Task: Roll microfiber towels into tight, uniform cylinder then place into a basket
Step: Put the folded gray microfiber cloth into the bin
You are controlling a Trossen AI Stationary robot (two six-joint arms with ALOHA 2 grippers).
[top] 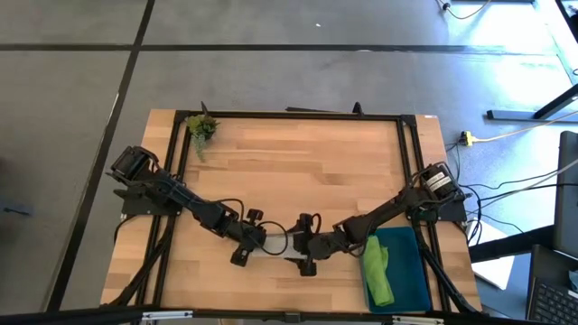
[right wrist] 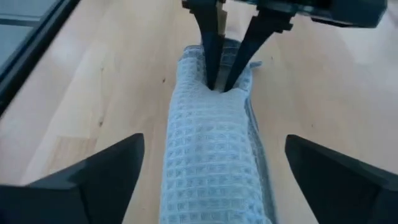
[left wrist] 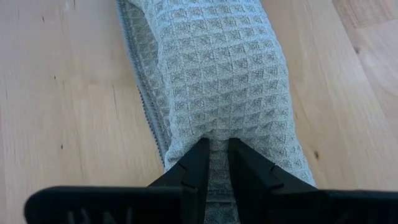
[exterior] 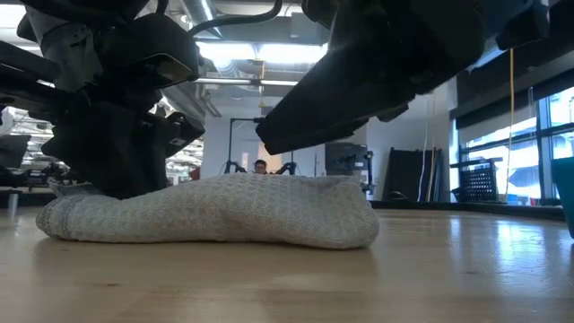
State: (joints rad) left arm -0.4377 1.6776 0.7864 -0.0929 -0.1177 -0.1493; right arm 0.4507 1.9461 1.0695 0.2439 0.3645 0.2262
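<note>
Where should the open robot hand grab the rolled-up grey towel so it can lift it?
Probably the free end of the grey towel, coming down from above with the fingers across the roll. It lies flat on the table as a long, soft roll, and the left gripper already pinches one end. The right gripper is open over the other, so both ends would be held.

We see a light wooden butcher-block table edged by a black metal frame, on a grey floor with dark seams. A small green plant sprig lies near the table's upper left corner. A yellow connector with pale cable sits at the right.
</note>
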